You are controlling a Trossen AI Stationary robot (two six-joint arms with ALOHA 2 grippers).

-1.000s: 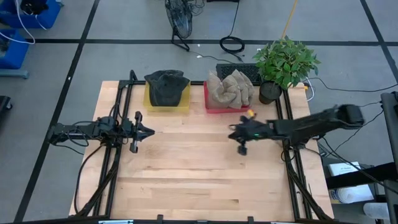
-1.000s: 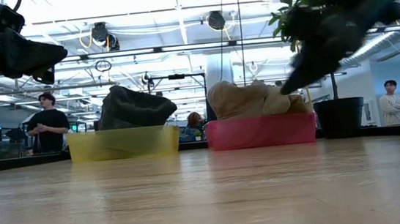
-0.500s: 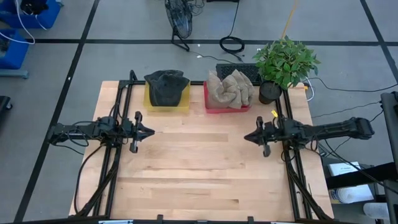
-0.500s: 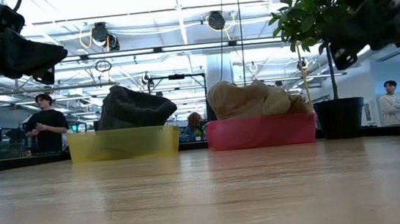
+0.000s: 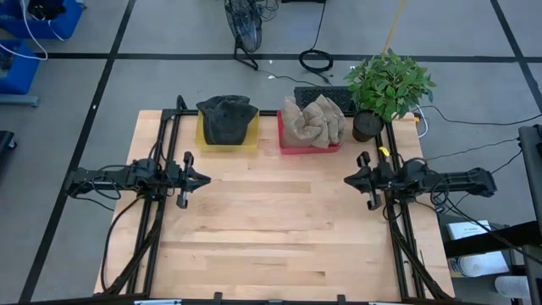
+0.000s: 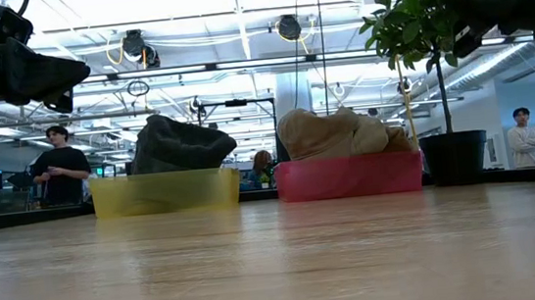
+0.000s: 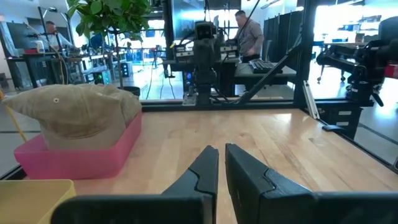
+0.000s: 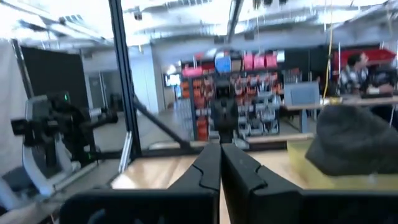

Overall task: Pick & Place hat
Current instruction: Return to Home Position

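A dark hat (image 5: 227, 119) sits crumpled in a yellow bin (image 5: 203, 141) at the table's far edge. Beside it, tan hats (image 5: 313, 119) are piled in a pink bin (image 5: 296, 148). My left gripper (image 5: 206, 179) hovers shut over the table's left side, pointing right; its wrist view shows a tan hat (image 7: 74, 112) in the pink bin (image 7: 93, 155). My right gripper (image 5: 347, 180) hovers shut over the right side, pointing left; its wrist view shows the dark hat (image 8: 357, 140) in the yellow bin (image 8: 311, 169). Both hang high in the low view, left gripper (image 6: 68, 73), right gripper (image 6: 455, 48).
A potted plant (image 5: 385, 85) stands at the table's far right corner, close to the right of the pink bin. A keyboard (image 5: 326, 95) lies on the floor beyond. Black frame rails (image 5: 169, 135) run along both table sides. People stand in the room behind. Bare wood (image 5: 271, 220) spans the table's middle and near part.
My right gripper has drawn back from the table's middle toward the right edge, risen, and levelled out from a downward tilt. The hats and bins have stayed put.
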